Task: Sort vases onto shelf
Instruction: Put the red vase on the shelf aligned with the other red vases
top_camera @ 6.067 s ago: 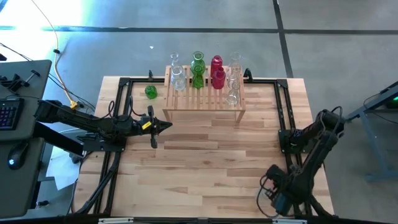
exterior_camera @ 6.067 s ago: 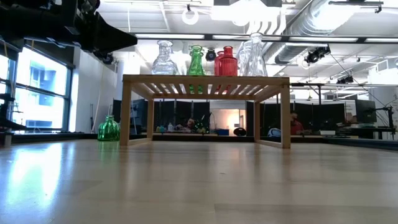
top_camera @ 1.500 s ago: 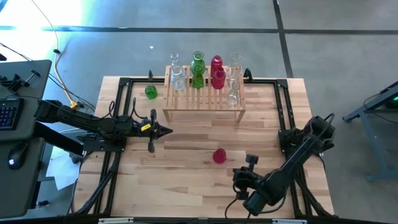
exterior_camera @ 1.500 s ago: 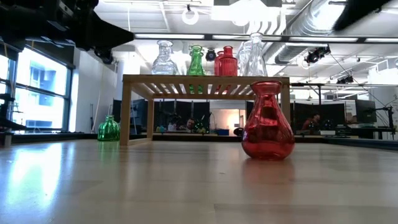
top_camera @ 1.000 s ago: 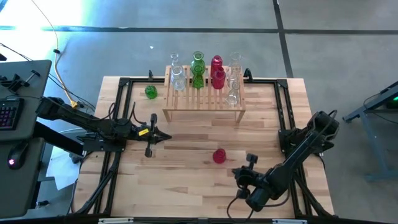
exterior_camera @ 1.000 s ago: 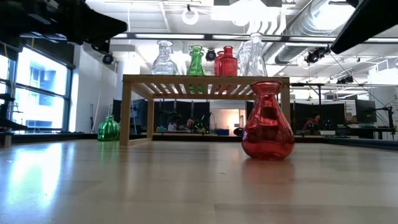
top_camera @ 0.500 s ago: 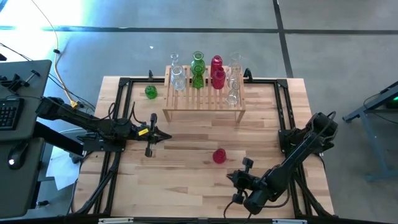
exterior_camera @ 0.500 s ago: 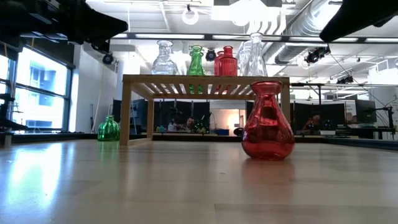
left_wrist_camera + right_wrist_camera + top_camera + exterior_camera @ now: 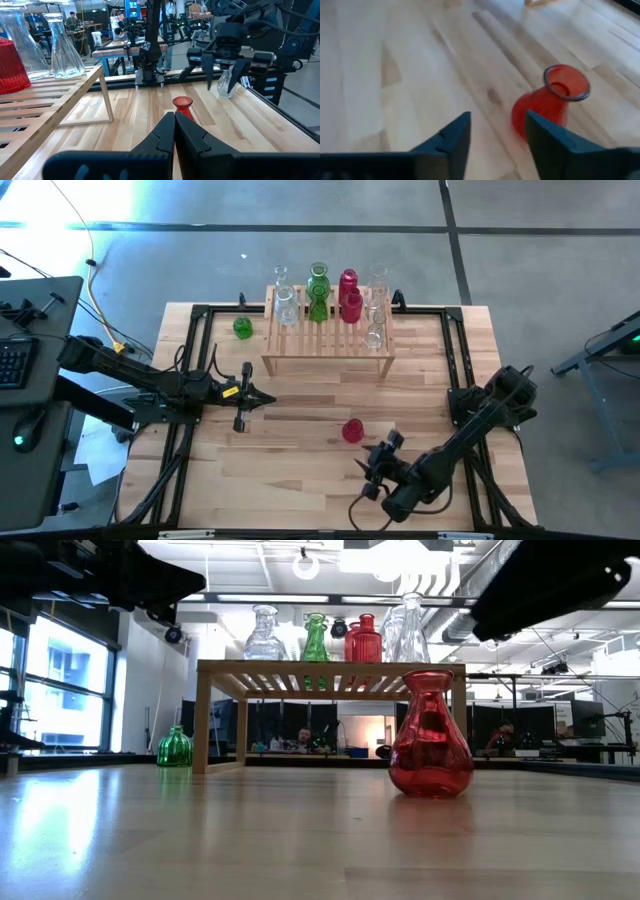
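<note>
On the open planks, near of the shelf: a red vase (image 9: 352,430) stands upright and alone, round-bodied with a flared mouth, touched by nothing.
Right gripper: the right gripper (image 9: 377,461) hangs just near-right of the red vase, its fingers (image 9: 454,138) spread apart and empty; the vase lies off to one side of the gap between them, not inside it.
Right arm pose: stretched low and leftward from its base at the table's right edge, wrist tipped toward the vase.
Shelf: the shelf (image 9: 328,343) stands at the far middle of the table (image 9: 300,480), well apart from the red vase.
On the shelf: clear, green and red vases stand upright in a cluster along its far part, among them a green vase (image 9: 318,283) and a tall red one (image 9: 348,282).
Off the shelf: a small green vase (image 9: 242,327) sits on the table just left of the shelf.
Left gripper: the left gripper (image 9: 262,394) hovers over the left part of the table, near-left of the shelf, fingers pressed together on nothing.
Left arm pose: reaching level toward the right from the left edge.
</note>
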### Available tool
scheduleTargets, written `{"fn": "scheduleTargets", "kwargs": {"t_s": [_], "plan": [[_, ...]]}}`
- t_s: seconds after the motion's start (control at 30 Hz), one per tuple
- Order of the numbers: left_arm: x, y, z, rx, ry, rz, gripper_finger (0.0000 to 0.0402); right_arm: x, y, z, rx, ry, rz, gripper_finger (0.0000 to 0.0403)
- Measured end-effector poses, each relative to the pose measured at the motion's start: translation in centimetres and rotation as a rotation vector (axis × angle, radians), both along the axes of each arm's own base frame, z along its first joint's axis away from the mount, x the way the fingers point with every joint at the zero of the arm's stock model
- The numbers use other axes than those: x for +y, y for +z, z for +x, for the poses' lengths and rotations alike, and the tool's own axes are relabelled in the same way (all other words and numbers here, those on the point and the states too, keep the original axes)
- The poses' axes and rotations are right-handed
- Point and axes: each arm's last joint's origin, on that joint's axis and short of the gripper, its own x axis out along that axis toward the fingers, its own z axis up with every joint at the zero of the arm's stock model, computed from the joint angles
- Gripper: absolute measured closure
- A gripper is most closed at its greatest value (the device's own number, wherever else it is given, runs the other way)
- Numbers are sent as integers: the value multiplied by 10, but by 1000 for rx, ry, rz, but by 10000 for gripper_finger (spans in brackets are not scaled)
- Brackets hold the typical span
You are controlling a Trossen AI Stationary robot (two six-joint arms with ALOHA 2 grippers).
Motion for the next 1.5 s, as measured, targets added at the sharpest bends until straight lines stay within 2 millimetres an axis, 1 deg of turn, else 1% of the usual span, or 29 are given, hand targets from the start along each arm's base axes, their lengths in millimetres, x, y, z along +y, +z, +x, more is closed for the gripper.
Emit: {"fn": "scheduleTargets", "kwargs": {"t_s": [0.1, 0.2, 0.3, 0.37, 0.5, 0.73, 0.97, 1.07, 1.23, 1.33, 1.5], "plan": [[0, 0, 0, 0, 0, 0, 401, -5, 0, 3, -24, -48, 12, 191], [0, 0, 0, 0, 0, 0, 401, -9, 0, 5, -36, -85, 27, 157], [0, 0, 0, 0, 0, 0, 401, -9, -6, 6, -40, -105, 10, 135], [0, 0, 0, 0, 0, 0, 402, -8, -11, 7, -31, -106, -5, 128], [0, 0, 0, 0, 0, 0, 401, -7, -22, 9, -31, -129, -26, 125], [0, 0, 0, 0, 7, 0, 401, -9, -31, 8, -5, -151, -52, 125], [1, 0, 0, 0, 19, 1, 401, -14, -46, 15, -10, -204, -77, 125], [1, 0, 0, 0, 19, 1, 402, -17, -48, 18, -31, -223, -102, 125], [1, 0, 0, 0, 19, 1, 401, -24, -46, 23, -114, -269, -159, 125], [1, 0, 0, 0, 19, 1, 402, -29, -46, 26, -127, -287, -176, 125], [1, 0, 0, 0, 19, 0, 401, -34, -58, 36, -118, -300, -212, 125]]}}
